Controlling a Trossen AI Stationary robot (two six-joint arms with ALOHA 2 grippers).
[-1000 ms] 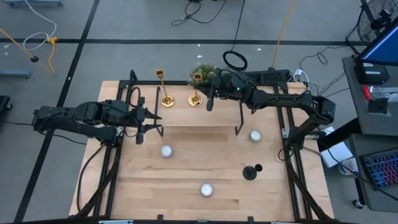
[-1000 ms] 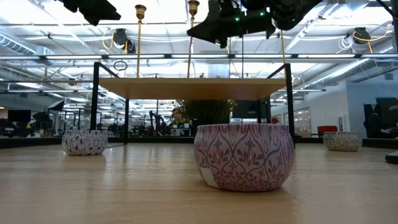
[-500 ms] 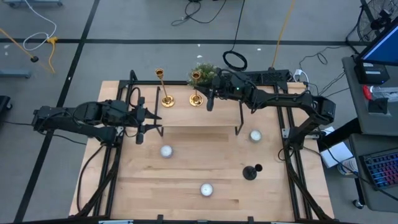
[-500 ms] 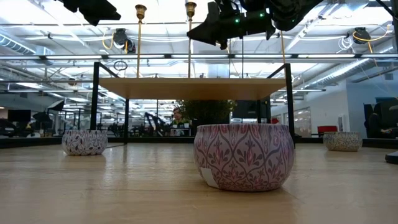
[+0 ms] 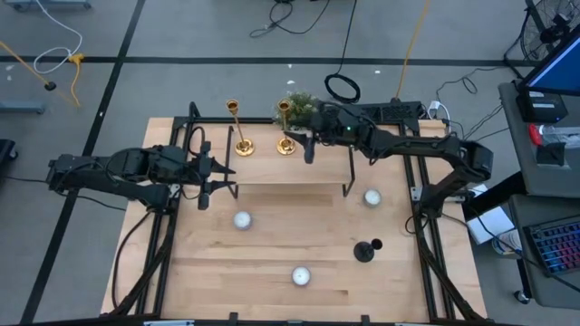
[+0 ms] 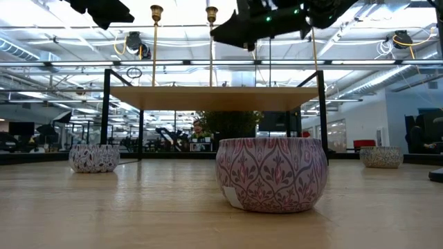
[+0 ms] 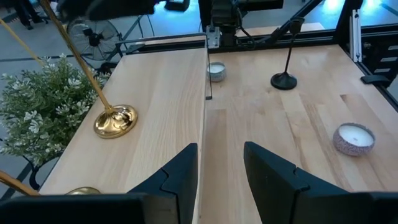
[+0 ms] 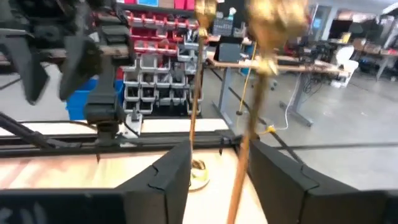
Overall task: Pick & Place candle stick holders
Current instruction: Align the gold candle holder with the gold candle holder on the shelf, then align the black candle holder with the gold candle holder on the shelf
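Just right fingers [image 8: 214, 177] astride gold candlestick [image 8: 249, 118].

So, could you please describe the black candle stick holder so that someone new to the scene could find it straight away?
Start from the raised wooden shelf at the back of the table, where two gold candlesticks stand. Come forward onto the lower tabletop, toward the right arm's side. The black candle stick holder stands there alone: short, dark, on a round base, unlike the small patterned candle tins near it.
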